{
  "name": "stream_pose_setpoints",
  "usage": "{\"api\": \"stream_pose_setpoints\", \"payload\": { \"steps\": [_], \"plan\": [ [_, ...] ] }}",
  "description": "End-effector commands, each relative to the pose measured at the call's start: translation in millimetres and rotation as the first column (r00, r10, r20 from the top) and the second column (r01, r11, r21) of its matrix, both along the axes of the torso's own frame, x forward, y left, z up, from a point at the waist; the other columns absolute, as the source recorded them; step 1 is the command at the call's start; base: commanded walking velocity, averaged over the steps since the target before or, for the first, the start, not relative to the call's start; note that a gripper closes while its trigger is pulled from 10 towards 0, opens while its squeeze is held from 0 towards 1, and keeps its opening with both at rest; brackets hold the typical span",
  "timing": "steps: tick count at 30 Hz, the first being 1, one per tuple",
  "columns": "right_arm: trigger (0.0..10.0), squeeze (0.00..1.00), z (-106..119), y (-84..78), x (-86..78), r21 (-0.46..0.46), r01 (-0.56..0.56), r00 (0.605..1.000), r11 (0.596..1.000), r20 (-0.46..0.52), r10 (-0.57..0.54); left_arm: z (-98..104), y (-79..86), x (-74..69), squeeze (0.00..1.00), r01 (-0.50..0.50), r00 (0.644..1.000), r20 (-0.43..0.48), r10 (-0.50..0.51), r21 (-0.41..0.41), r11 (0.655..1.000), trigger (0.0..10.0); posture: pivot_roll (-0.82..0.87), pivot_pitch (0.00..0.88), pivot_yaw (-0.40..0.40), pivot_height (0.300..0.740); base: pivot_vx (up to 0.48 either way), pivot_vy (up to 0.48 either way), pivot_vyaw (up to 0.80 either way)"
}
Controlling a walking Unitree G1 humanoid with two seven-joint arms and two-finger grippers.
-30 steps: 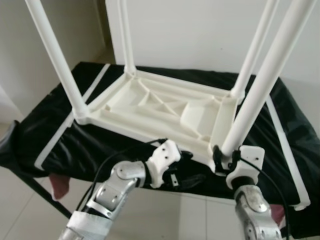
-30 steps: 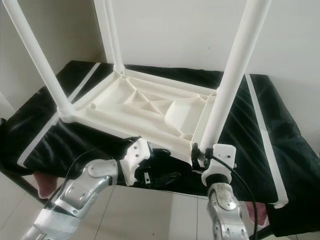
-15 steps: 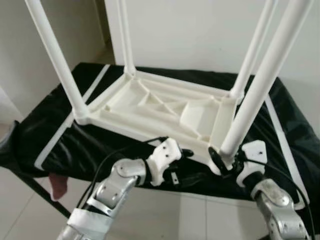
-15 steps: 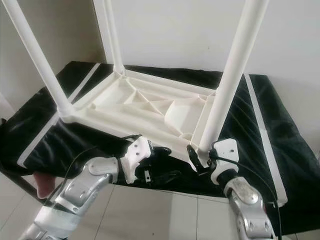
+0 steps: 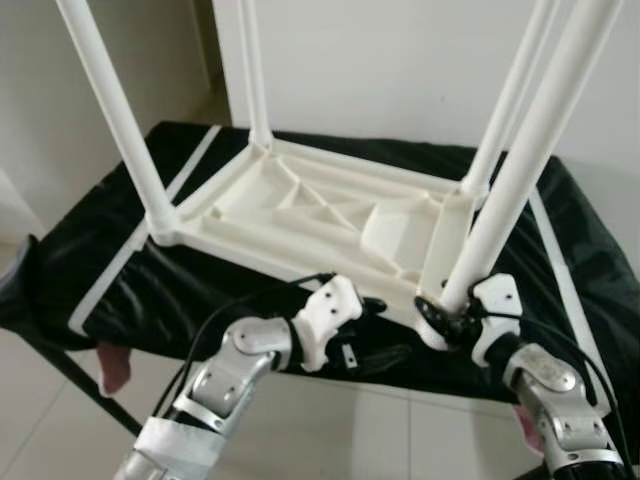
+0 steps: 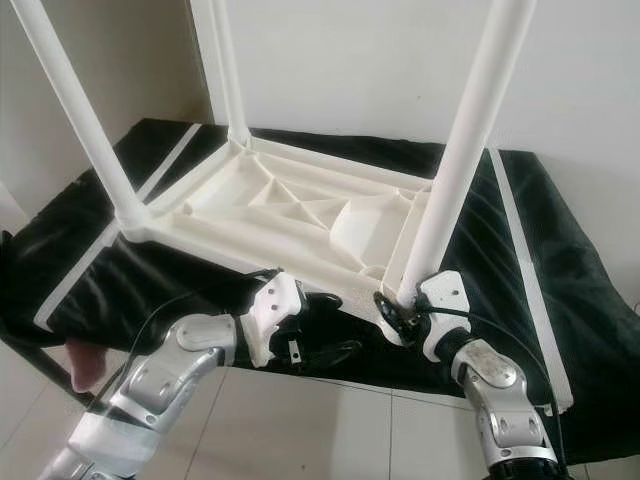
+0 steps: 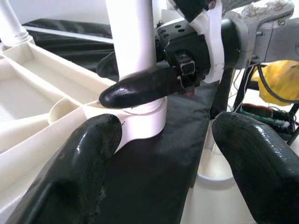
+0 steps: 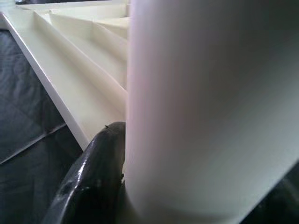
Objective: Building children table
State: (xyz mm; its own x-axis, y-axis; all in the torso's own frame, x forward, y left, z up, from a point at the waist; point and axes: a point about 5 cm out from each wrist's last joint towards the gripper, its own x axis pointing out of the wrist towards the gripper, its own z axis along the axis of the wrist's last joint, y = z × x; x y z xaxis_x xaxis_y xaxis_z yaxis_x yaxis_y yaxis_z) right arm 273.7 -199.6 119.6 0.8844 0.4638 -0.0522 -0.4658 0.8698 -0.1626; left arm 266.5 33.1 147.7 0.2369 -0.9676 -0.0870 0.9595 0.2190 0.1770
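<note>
A white plastic children's table (image 5: 320,215) lies upside down on a black cloth, its legs pointing up. At the near right corner, my right gripper (image 5: 447,318) is shut on the base of the near right leg (image 5: 520,170). In the left wrist view one of its fingers (image 7: 140,86) wraps across that leg (image 7: 133,32) just above the socket. The right wrist view has the leg (image 8: 201,107) very close, with a finger (image 8: 93,172) against it. My left gripper (image 5: 378,330) stands open beside the table's near edge, left of that corner, holding nothing.
The black cloth (image 5: 120,290) with white stripes covers a low stand against a white wall. Pale floor tiles (image 5: 370,430) lie in front. A pink thing (image 5: 115,370) hangs under the cloth's left edge. A yellow object (image 7: 280,84) sits beyond the right arm.
My right forearm has swung out to the right and its wrist has turned around the leg base, fingers still on it. The left arm has hardly moved.
</note>
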Motion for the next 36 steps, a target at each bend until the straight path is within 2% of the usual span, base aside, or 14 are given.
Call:
{"api": "stream_pose_setpoints", "payload": {
  "steps": [1,7,8,9,17,22,25,29,30,31,33,34,35,36],
  "plan": [
    [0.0,0.0,-3,1.8,-0.2,0.011,-0.024,1.0,1.0,-0.008,0.024,-1,0.0,2.6,0.0,-0.013,1.0,0.005,0.013,0.008,1.0,10.0,-0.03,0.0,-0.029,0.74,0.0,0.0,0.0],
    [0.0,0.0,-4,3.6,-2.5,0.02,-0.021,1.0,1.0,-0.001,0.021,0,-0.3,2.8,0.0,-0.011,1.0,0.007,0.011,0.002,1.0,10.0,-0.03,0.0,-0.023,0.74,0.0,0.0,0.0],
    [2.6,0.0,-4,4.6,-3.8,0.028,-0.011,1.0,1.0,-0.004,0.011,0,0.2,2.8,0.0,-0.01,1.0,0.006,0.01,0.003,1.0,10.0,-0.03,0.0,-0.015,0.74,0.0,0.0,0.0],
    [10.0,0.0,-5,5.2,-4.9,0.033,-0.004,1.0,0.999,-0.005,0.004,0,0.5,2.5,0.0,-0.009,1.0,0.005,0.009,0.003,1.0,10.0,-0.04,0.0,-0.012,0.74,0.0,0.0,0.0],
    [10.0,0.0,-5,7.9,-8.9,0.08,0.159,0.986,0.984,0.03,-0.162,0,-1.2,3.3,0.0,0.004,1.0,0.006,-0.004,0.006,1.0,10.0,-0.05,0.0,-0.007,0.74,0.0,0.0,0.0],
    [10.0,0.0,-9,9.4,-12.9,0.105,0.299,0.952,0.949,0.038,-0.304,-1,-0.9,3.8,0.0,0.001,1.0,0.009,-0.001,0.009,1.0,10.0,-0.05,0.0,-0.016,0.74,0.0,0.0,0.0],
    [10.0,0.0,-14,13.4,-15.0,0.149,0.424,0.903,0.893,0.01,-0.43,-1,-1.7,3.5,0.0,-0.012,1.0,0.002,0.012,-0.003,1.0,10.0,-0.04,0.0,-0.027,0.74,0.0,0.0,0.0],
    [10.0,0.0,-16,15.5,-15.6,0.157,0.464,0.883,0.872,-0.004,-0.469,-2,-2.3,2.8,0.0,-0.014,1.0,-0.001,0.014,-0.004,1.0,10.0,-0.04,0.0,-0.037,0.74,0.0,0.0,0.0],
    [10.0,0.0,-21,18.0,-15.1,0.141,0.529,0.847,0.837,-0.03,-0.531,-3,-1.8,1.8,0.0,-0.016,1.0,-0.002,0.016,-0.005,1.0,10.0,-0.04,0.0,-0.041,0.74,0.0,0.0,0.0],
    [10.0,0.0,-27,20.1,-15.5,0.118,0.634,0.773,0.764,-0.056,-0.632,-4,-0.7,1.0,0.0,-0.02,1.0,-0.004,0.02,-0.004,1.0,10.0,-0.03,0.0,-0.045,0.74,0.0,0.0,0.0],
    [10.0,0.0,-27,20.1,-15.5,0.118,0.634,0.773,0.764,-0.056,-0.632,-4,-0.7,1.0,0.0,-0.02,1.0,-0.004,0.02,-0.004,1.0,10.0,-0.03,0.0,-0.045,0.74,0.0,0.0,0.0],
    [10.0,0.0,-29,21.1,-16.6,0.122,0.687,0.726,0.717,-0.065,-0.685,-4,0.1,1.6,0.0,-0.028,1.0,-0.005,0.028,-0.007,1.0,10.0,-0.03,0.0,-0.045,0.74,0.0,0.0,0.0],
    [10.0,0.0,-29,21.1,-16.6,0.122,0.687,0.726,0.717,-0.065,-0.685,-4,0.1,1.6,0.0,-0.028,1.0,-0.005,0.028,-0.007,1.0,10.0,-0.03,0.0,-0.045,0.74,0.0,0.0,0.0],
    [10.0,0.0,-32,23.6,-17.3,0.129,0.721,0.692,0.68,-0.095,-0.716,-3,0.6,2.1,0.0,-0.035,0.999,-0.005,0.035,-0.011,0.999,10.0,-0.03,0.0,-0.049,0.74,0.0,0.0,0.0]
  ]
}}
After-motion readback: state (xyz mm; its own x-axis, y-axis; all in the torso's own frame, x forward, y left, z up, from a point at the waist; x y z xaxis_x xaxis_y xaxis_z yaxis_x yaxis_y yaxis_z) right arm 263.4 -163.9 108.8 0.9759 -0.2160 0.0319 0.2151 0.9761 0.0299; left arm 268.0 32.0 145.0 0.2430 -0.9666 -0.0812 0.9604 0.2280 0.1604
